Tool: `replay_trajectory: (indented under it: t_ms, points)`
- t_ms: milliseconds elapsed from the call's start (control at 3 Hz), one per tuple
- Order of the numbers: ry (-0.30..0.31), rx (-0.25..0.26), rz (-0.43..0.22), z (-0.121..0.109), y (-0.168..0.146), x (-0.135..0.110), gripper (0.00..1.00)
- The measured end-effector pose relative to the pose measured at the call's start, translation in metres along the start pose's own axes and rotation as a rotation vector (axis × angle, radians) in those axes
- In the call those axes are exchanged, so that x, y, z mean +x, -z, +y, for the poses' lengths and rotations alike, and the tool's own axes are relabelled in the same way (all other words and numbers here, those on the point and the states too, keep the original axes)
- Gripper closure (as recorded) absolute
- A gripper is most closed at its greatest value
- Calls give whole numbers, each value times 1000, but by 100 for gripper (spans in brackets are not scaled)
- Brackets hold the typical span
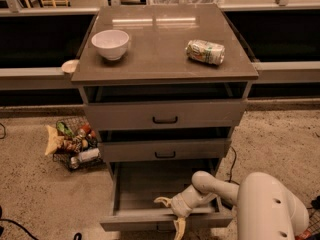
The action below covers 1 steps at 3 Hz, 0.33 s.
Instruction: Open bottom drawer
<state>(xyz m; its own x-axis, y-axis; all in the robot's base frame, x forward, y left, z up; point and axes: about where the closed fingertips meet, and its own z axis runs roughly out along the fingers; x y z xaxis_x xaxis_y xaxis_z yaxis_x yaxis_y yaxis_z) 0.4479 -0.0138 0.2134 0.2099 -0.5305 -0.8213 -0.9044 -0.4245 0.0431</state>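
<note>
- Down at the nearest edge, my gripper (168,218) sits on the bottom drawer's front lip. My fingers (162,201) are spread apart and seem to straddle the panel rather than clamp it.
- Just behind, the bottom drawer (150,184) stands well out of the cabinet. It looks light, stiff and free-sliding. Its bar handle is partly hidden, and I have no hold on the lip.
- Farther back, the bench (165,64) carries a bowl (110,44) and a can (205,51).
</note>
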Motion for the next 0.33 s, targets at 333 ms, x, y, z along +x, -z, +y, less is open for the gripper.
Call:
replay_trajectory:
  t_ms: [333]
  points:
    - [135, 20, -12, 24, 35, -37, 0]
